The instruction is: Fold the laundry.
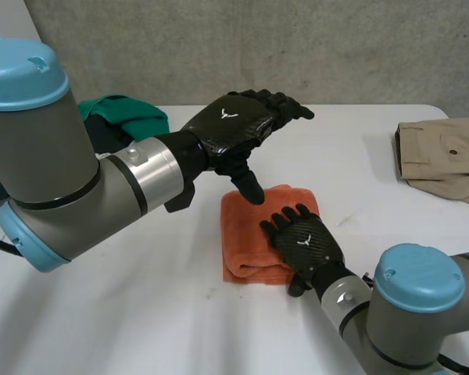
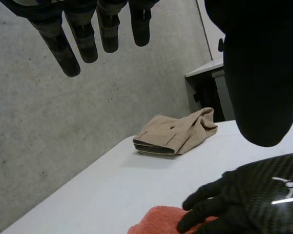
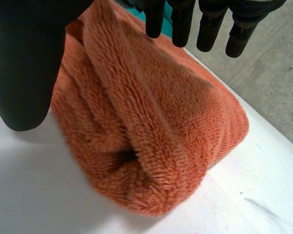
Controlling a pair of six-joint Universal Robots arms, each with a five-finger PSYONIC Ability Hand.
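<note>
A folded orange towel (image 1: 254, 234) lies on the white table (image 1: 141, 312) in front of me. My right hand (image 1: 305, 242) reaches over the towel's near right part, fingers straight and open. In the right wrist view the towel (image 3: 151, 131) bulks under the right hand's fingers (image 3: 205, 24). My left hand (image 1: 234, 125) hovers open above the towel's far edge, thumb pointing down toward it without a grip. In the left wrist view, the left hand's fingers (image 2: 83, 34) hang straight over the table, with the right hand (image 2: 254, 195) and an edge of the towel (image 2: 158, 222) below.
A folded beige garment (image 1: 442, 156) lies at the table's far right, also in the left wrist view (image 2: 178, 134). A green and dark cloth heap (image 1: 125, 121) sits at the far left behind my left arm. A grey wall runs behind the table.
</note>
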